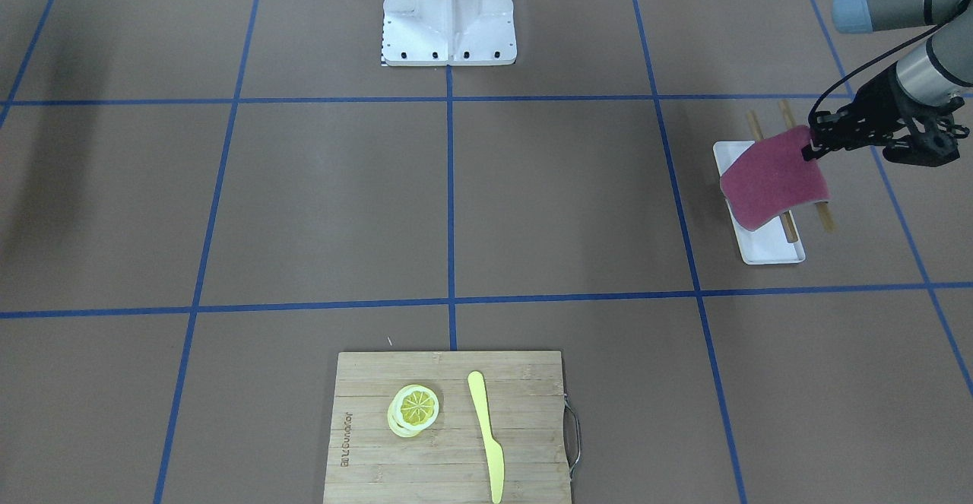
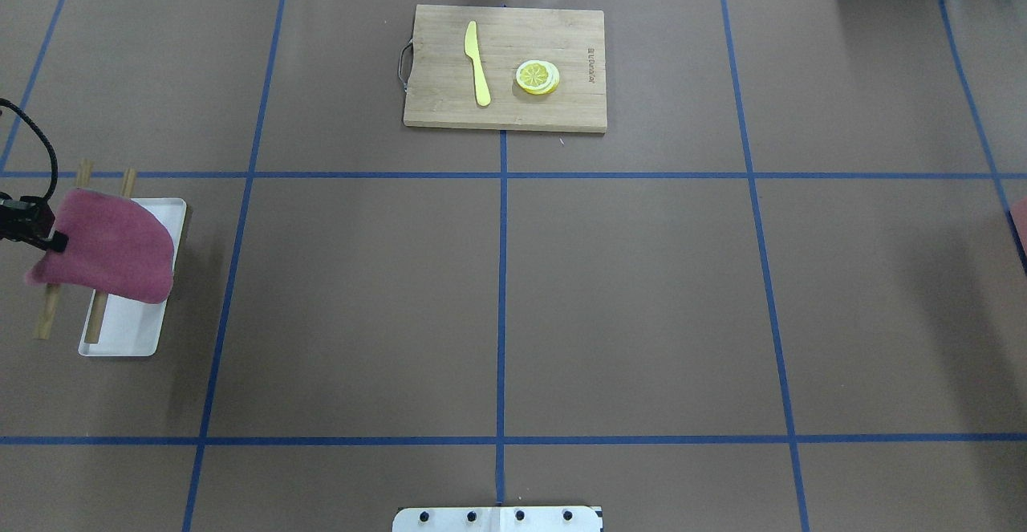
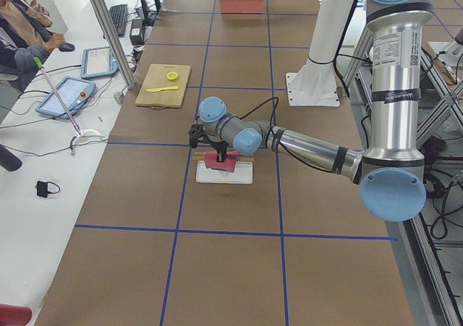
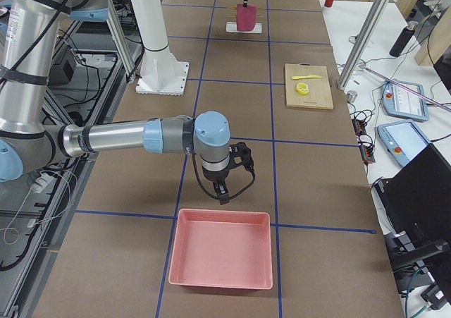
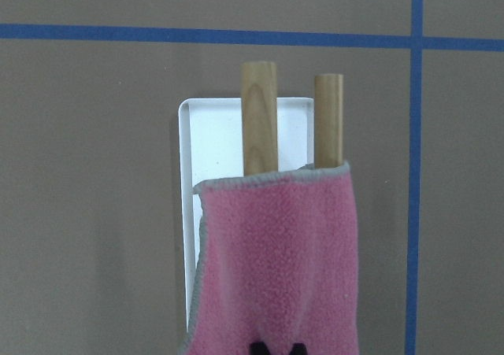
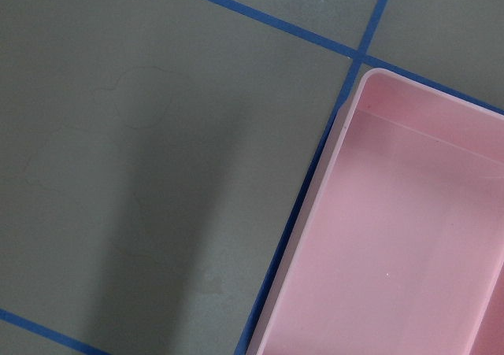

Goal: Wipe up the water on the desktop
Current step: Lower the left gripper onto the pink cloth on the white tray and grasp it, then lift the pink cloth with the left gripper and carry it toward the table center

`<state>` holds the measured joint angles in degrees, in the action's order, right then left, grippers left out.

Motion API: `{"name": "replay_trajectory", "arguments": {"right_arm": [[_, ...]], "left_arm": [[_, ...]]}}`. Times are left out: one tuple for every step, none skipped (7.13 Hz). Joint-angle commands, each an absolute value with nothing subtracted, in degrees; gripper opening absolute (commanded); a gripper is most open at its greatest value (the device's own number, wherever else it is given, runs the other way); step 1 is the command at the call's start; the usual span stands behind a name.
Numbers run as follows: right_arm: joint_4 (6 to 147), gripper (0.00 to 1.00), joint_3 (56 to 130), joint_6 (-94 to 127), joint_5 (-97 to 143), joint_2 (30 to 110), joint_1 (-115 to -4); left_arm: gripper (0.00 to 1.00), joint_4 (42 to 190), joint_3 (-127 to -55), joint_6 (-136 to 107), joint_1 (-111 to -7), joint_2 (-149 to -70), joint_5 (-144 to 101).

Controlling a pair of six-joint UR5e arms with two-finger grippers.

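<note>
The desktop [image 2: 626, 291] is a brown surface with a blue tape grid. My left gripper [image 1: 810, 147] is shut on the edge of a pink cloth [image 1: 771, 177], which hangs just above a white tray [image 1: 771, 249] with two wooden sticks [image 5: 260, 115] across it. The cloth [image 5: 276, 260] fills the lower part of the left wrist view. My right gripper [image 4: 223, 193] hovers over the desktop beside a pink bin [image 4: 222, 249]; it is open. Faint irregular outlines [image 6: 130, 95] show on the surface in the right wrist view; I cannot tell whether they are water.
A bamboo cutting board [image 2: 505, 107] with a yellow knife [image 2: 478, 62] and lemon slices [image 2: 537, 76] lies at the far middle. The robot's white base [image 1: 448, 14] stands at the near middle. The pink bin [image 6: 409, 237] sits by my right arm.
</note>
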<state>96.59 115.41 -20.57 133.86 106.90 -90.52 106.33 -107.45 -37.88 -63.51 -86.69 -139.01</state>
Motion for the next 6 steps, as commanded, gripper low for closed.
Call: {"name": "replay_trajectory", "arguments": {"right_arm": [[96.59,1.00,115.49,-20.57,133.94,106.96,-90.53],[96.59,1.00,115.49,-20.65,133.95,106.96,-90.53],[96.59,1.00,115.49,-20.57,133.95,106.96,-90.53],[96.59,1.00,115.49,-20.57,133.95,106.96,-90.53],[96.59,1.00,115.49,-20.57,133.95,106.96,-90.53],[96.59,1.00,115.58,-20.57,133.95,106.96,-90.53]], "left_arm": [[0.00,106.26,-108.54,-37.88,-63.72,-86.66,-139.04],[0.00,105.91,-110.02,-37.97,-63.81,-86.75,-140.26],[0.00,105.73,-111.08,-38.06,-65.03,-87.27,-144.88],[0.00,105.21,-111.01,-38.49,-66.61,-90.49,-146.24],[0.00,103.90,-110.83,-43.02,-66.53,-95.05,-146.25],[0.00,101.45,-111.00,-48.46,-66.45,-100.93,-146.25]]}}
